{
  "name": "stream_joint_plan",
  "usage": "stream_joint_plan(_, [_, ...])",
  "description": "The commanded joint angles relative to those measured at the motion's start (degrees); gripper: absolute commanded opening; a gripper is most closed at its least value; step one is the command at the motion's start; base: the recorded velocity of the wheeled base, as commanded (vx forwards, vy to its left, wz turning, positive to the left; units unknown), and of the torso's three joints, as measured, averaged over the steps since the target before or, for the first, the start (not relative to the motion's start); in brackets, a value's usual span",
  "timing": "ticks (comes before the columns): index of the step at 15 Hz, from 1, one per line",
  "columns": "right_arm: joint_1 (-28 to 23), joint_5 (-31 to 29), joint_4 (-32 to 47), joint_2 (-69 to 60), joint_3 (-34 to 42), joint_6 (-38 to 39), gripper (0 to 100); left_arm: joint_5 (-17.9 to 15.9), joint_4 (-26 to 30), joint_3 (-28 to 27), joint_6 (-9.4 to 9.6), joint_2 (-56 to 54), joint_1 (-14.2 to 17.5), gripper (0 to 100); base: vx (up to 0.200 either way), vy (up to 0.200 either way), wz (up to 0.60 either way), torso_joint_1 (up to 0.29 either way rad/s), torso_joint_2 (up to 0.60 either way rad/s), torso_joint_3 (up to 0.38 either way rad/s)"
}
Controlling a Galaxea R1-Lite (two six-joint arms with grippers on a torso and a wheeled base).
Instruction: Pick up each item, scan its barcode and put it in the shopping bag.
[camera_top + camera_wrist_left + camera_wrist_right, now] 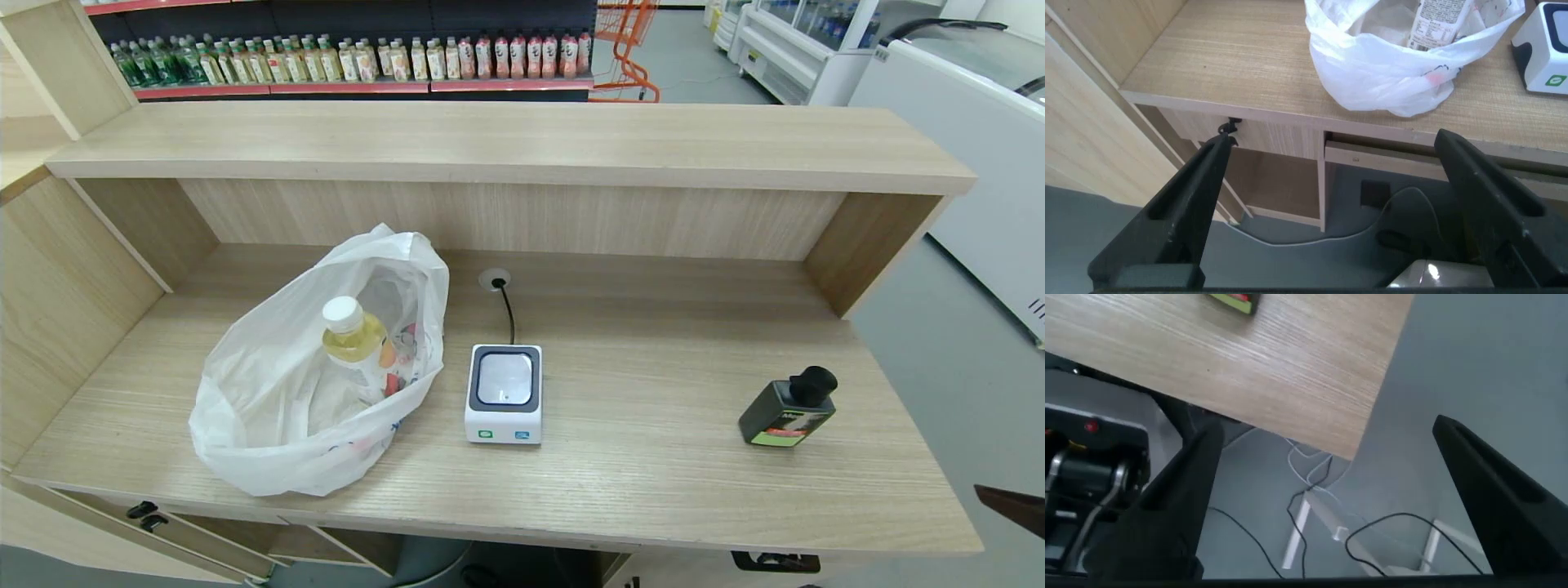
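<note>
Left gripper [1333, 139]: released, fingers spread, nothing held; raised in front of the counter's [653, 482] near edge.
Right gripper [1328, 425]: released and empty; raised, off the counter's near right corner.
Remaining item: dark bottle [788, 408] with black cap, standing upright at the counter's right, well apart from the scanner [504, 393].
Bagged item: yellow drink bottle [357, 339], inside the shopping bag, left of the scanner.
Step in hand: probably the right arm's pick of the dark bottle.
Method: come in from the right side, close across the bottle's body clear of the cap, then present the barcode squarely to the scanner window.
</note>
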Motion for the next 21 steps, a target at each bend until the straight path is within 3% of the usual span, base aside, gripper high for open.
stream_joint_plan(1, [0.4,-0.5,-1.6,8.3,-0.8,-2.9,100,0.0,0.0,0.0,0.02,0.1,-0.1,100,0.0,0.0,0.0,0.0,0.0,0.0])
stream_joint_plan(6, [3.2,0.4,-14.6,22.2,-0.4,-4.3,100,0.0,0.0,0.0,0.02,0.1,-0.1,100,0.0,0.0,0.0,0.0,0.0,0.0])
stream_joint_plan(9, [5.1,4.9,-14.9,25.1,-0.7,-4.3,100,0.0,0.0,0.0,0.02,0.0,0.0,100,0.0,0.0,0.0,0.0,0.0,0.0])
stream_joint_plan(15, [8.6,5.2,-22.4,31.8,-2.2,-4.4,100,0.0,0.0,0.0,0.02,0.1,-0.1,100,0.0,0.0,0.0,0.0,0.0,0.0])
stream_joint_plan(21, [11.5,5.6,-23.3,35.3,-4.2,-4.4,100,0.0,0.0,0.0,0.02,0.0,-0.1,100,0.0,0.0,0.0,0.0,0.0,0.0])
